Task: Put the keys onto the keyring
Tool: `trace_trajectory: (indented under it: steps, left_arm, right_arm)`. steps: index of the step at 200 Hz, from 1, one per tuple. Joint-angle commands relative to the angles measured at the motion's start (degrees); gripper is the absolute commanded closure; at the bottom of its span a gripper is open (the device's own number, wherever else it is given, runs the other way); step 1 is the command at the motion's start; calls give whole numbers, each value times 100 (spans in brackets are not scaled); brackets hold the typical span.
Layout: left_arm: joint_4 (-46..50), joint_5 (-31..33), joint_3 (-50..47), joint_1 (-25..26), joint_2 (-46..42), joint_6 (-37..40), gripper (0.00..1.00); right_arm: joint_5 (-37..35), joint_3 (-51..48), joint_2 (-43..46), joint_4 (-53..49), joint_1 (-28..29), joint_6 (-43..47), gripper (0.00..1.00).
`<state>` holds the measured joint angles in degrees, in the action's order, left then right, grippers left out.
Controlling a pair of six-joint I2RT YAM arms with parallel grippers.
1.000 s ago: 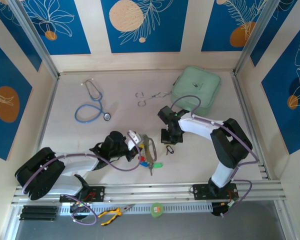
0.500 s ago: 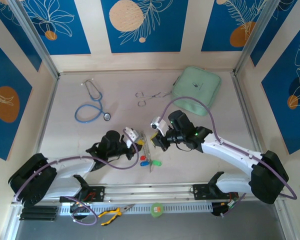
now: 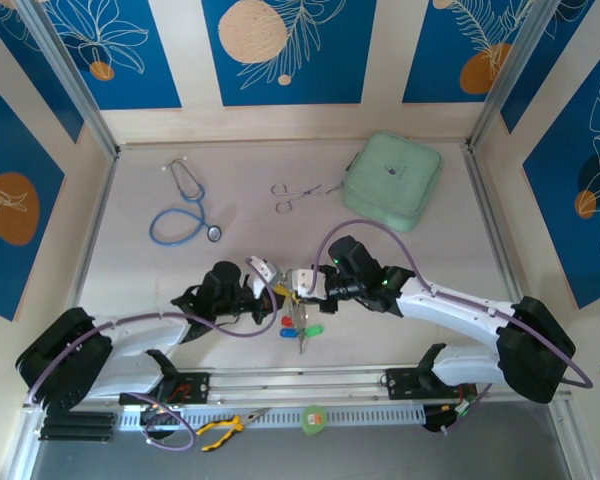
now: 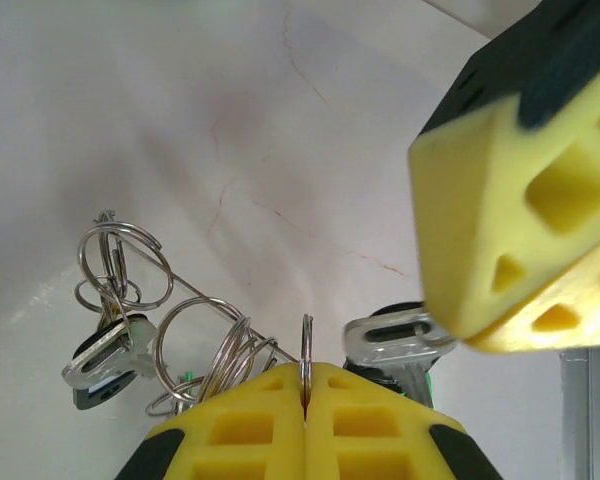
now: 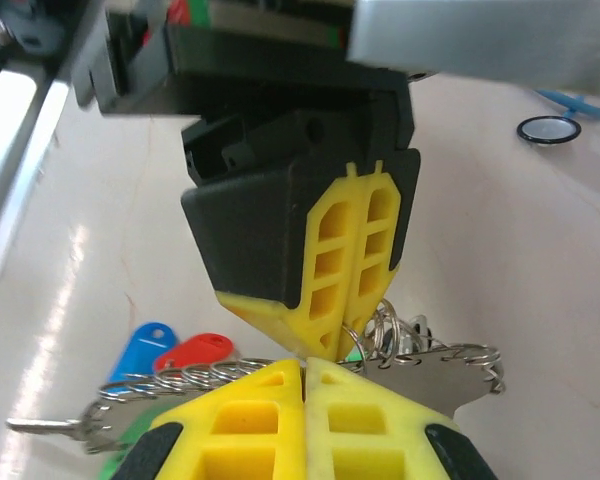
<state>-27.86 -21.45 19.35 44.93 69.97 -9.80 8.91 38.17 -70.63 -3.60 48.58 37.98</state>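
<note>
Left arm (image 3: 150, 322) low, right arm (image 3: 450, 305) outstretched | left fingers (image 4: 245, 425) pinch wire ring (image 4: 306, 355) — right fingers (image 5: 235, 420) closed, grasp unclear

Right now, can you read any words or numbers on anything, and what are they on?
No text here can be read.
Green pouch: a small dark mark, too small to read.
Green roll at the near edge: an orange spot, too blurred to read.
Keys: the coloured heads look blank.
</note>
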Motion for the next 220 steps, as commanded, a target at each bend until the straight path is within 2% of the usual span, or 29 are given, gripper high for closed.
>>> trace_trajectory:
  steps: [1,47,90,220]
  left_arm:
    - [-340,-327,40,51,159,-477,100]
    - [-309,-517,125,52,313,-668,100]
    - [-250,-666,174,53,308,-663,100]
    - [-247,-766,264,58,462,-874,100]
  right_arm:
    - [-566,-202,-172,586,56,635,100]
    - [-698,-244,-271,496,6,651,100]
    - [-194,-273,-97,161,-104,562,100]
    - [-41,-275,-96,188,-42,570,100]
